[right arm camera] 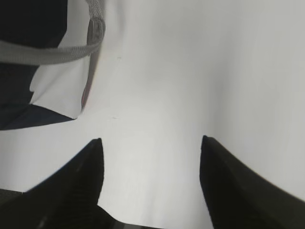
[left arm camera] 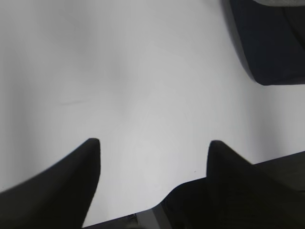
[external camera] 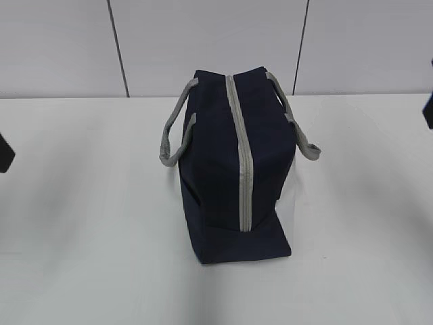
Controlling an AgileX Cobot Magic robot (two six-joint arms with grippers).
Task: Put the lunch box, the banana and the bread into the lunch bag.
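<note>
Here the navy blue boxy fabric lunch bag [external camera: 230, 169] lies mid-tabletop, its zipped long axis running from far edge to near edge, between our released, empty left fingers [left arm camera: 93, 157] and right fingers [right arm camera: 95, 157].

Probably a lab test cell; bare white table [external camera: 81, 223], plain grey panelled wall [external camera: 203, 34]

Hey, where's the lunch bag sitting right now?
The lunch bag stands mid-table in the exterior view, zipper shut on top, grey handles hanging off both sides. Its corners show at each wrist view's edge.
</note>
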